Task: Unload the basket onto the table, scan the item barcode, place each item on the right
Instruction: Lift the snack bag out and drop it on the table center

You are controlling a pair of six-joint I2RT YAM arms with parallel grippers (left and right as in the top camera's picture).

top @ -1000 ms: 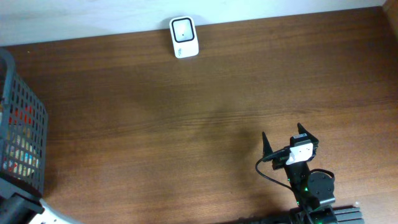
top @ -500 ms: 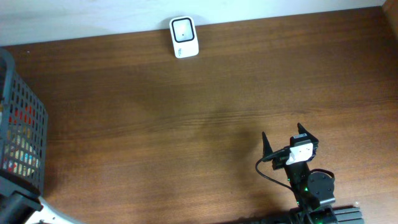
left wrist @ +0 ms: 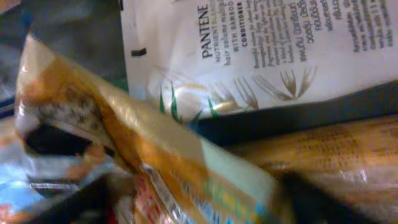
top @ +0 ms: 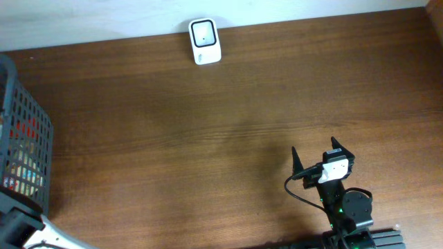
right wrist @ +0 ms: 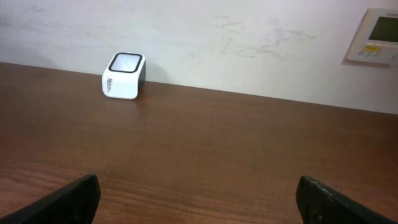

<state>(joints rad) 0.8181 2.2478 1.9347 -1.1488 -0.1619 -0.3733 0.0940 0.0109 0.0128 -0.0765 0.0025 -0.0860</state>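
Far left on the brown wooden table [top: 208, 131], we've got the dark grey mesh basket [top: 31, 131], and that's where the action is. The left gripper [left wrist: 202, 191] is down inside it, nose right up against the goods. Its fingers [left wrist: 81, 200] show as dark blurs at the two lower corners of the wrist view, spread wide. A crinkly orange-and-yellow foil packet [left wrist: 155, 155] bulges up between them. Whether either pad touches the foil, I can't tell.

That packet looks like the item to take. Just behind it lies a flat white Pantene conditioner sachet [left wrist: 261, 50], and a golden-brown printed wrapper [left wrist: 339, 146] sits to its right.

My read on the handling: light, soft and slick. Foil like that will crumple and slide, so too hard a squeeze could buckle whatever face carries the barcode. No barcode shows from here. The raised ridge across the middle looks the best place to pinch, with the jaws closing across the fold rather than on the flat.

Moving right, the small white box scanner with a dark-framed window [top: 205, 41] stands at the table's far edge against the wall, well apart from the basket.

Over on the right, the right gripper [top: 314, 151] sits near the front edge, jaws wide apart and holding nothing, with its camera facing the scanner.
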